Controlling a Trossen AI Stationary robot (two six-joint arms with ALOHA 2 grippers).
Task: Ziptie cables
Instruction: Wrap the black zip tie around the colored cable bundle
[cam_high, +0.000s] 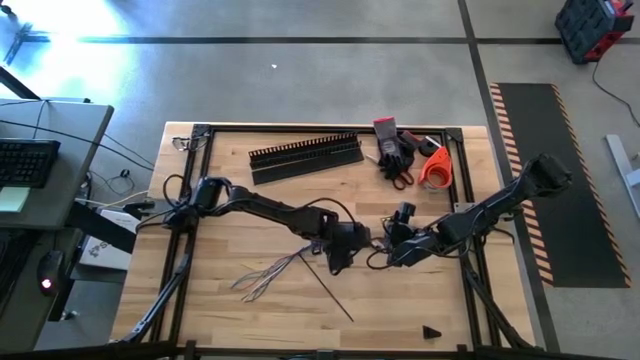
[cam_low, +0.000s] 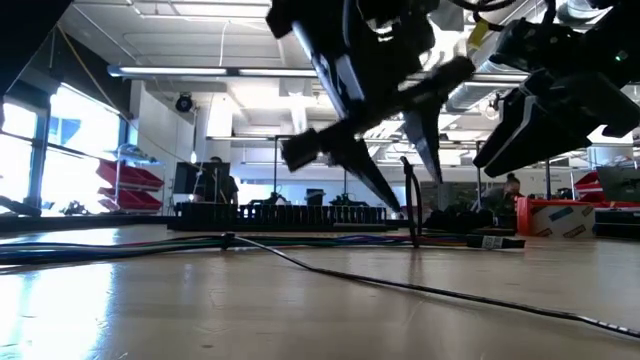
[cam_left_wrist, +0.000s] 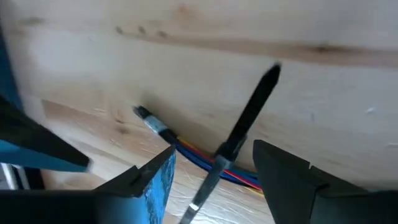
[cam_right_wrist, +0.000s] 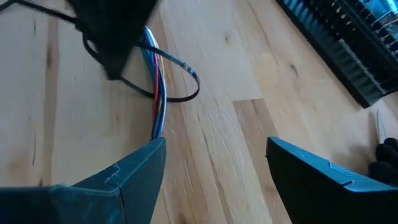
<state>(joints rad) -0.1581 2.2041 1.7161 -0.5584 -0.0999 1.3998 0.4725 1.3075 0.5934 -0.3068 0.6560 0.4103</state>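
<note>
Cables (cam_high: 268, 276): loose bundle fanned out on the wooden tabletop (cam_high: 230, 210), toward the front edge, left of centre; one end runs up under the left gripper.
Zip tie (cam_high: 325, 290): thin black strip lying slantwise, crossing the cables near the tabletop's middle.
Left gripper (cam_high: 340, 262): over the bundle's gathered end, fingers apart, straddling cables and tie.
Right gripper (cam_high: 385, 258): just beside the left one, fingers spread, holding nothing.
Slotted duct (cam_high: 305, 155): near the back edge.

My two arms are dark and jointed, black cables looped along them; my left gripper (cam_left_wrist: 214, 180) fingers wear blue pads.
</note>
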